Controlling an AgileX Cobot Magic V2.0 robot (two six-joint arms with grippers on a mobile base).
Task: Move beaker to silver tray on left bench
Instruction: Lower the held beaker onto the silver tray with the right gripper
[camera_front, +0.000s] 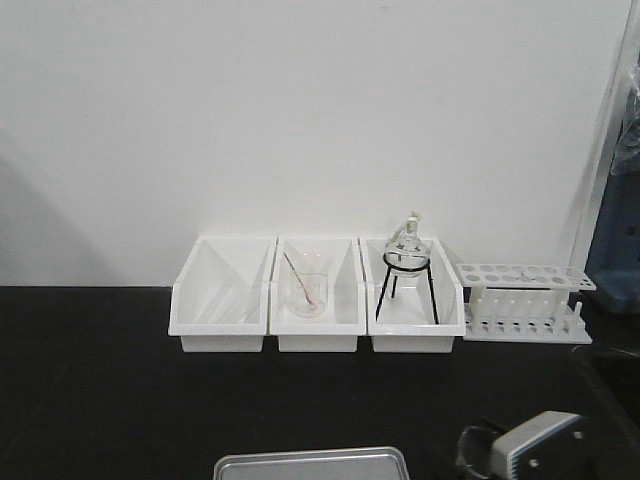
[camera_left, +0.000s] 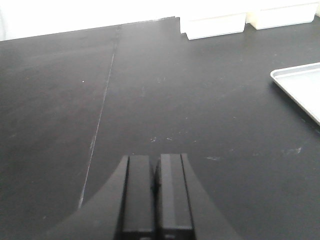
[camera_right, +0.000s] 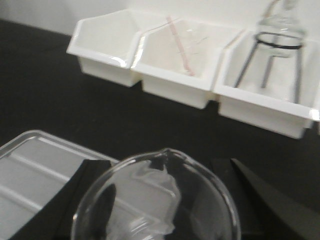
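The beaker, clear glass with a round rim and a small spout, fills the bottom of the right wrist view. My right gripper is shut on it, with one dark finger on each side. The silver tray lies just left of and below the beaker, its edge passing under the left finger. In the front view the tray sits at the near edge of the left bench, and my right wrist housing shows to its right. My left gripper is shut and empty over bare black worktop, with the tray corner to its right.
Three white bins stand in a row against the white wall. The middle one holds a clear beaker with a thin rod; the right one holds a round flask on a black tripod. A white test-tube rack stands further right.
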